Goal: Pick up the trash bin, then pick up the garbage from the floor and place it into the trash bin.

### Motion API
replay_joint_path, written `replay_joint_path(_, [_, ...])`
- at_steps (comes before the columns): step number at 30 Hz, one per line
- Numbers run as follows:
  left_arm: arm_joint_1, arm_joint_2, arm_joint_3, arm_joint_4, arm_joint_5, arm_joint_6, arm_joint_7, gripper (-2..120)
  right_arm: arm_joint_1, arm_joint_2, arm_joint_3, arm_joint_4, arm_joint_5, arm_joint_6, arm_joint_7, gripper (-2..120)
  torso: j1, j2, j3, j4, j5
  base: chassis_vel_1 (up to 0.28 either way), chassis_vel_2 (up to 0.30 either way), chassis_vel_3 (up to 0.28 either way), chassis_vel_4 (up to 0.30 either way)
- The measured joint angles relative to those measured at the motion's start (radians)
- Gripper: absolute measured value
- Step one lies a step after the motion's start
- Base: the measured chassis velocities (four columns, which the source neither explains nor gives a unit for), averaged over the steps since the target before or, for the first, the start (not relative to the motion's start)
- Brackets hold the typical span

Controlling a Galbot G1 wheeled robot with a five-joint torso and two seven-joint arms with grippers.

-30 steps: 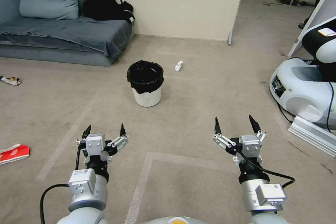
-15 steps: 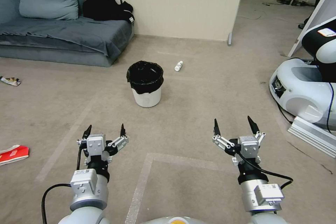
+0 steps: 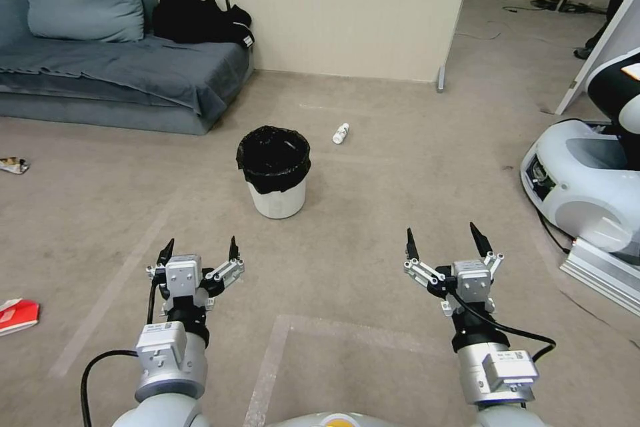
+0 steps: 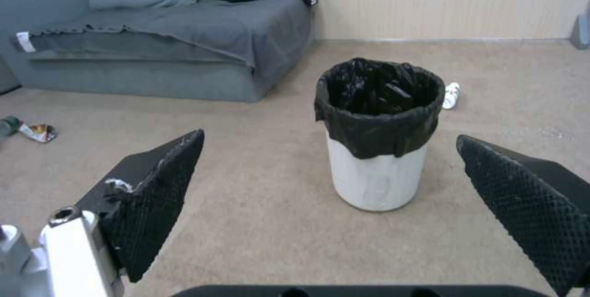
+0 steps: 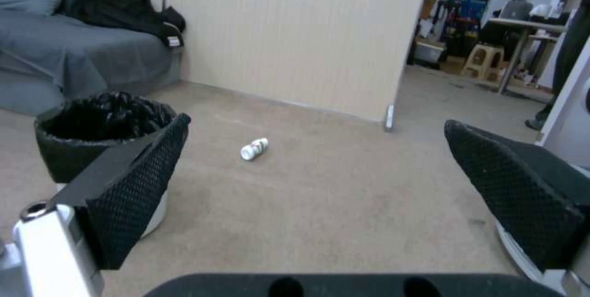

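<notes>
Trash bin: stood upright on the carpet at centre frame of the head view, slightly left of middle, black liner folded over the rim, white wall bare below. Lay ahead of both grippers and well apart from each; vertical long axis, mouth up.

Left gripper: lower left of the head view, jaws spread wide, empty. Judged the nearer of the two, since the bin sat between its fingers in the left wrist view, a little right of middle.

Right gripper: lower right of the head view, jaws likewise wide, empty. Bin seen at left edge of the right wrist view, part covered by a finger.

Garbage: small white bottle lying on its side just beyond and right of the bin; red carton at lower left edge, cut off by the frame; wrapper at left edge, too small to identify.

Bin contents: dark, not made out. Bin's far side hidden.
</notes>
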Motion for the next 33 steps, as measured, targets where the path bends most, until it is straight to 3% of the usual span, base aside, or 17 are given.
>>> replay_joint_path(33, [-0.001,-0.002,0.005,0.001,0.006,0.001,-0.002,100,0.001,0.0,0.0,-0.007,0.004,0.0,-0.01,100,0.0,0.0,0.0,0.0,0.0,-0.106,0.103,0.105,-0.102])
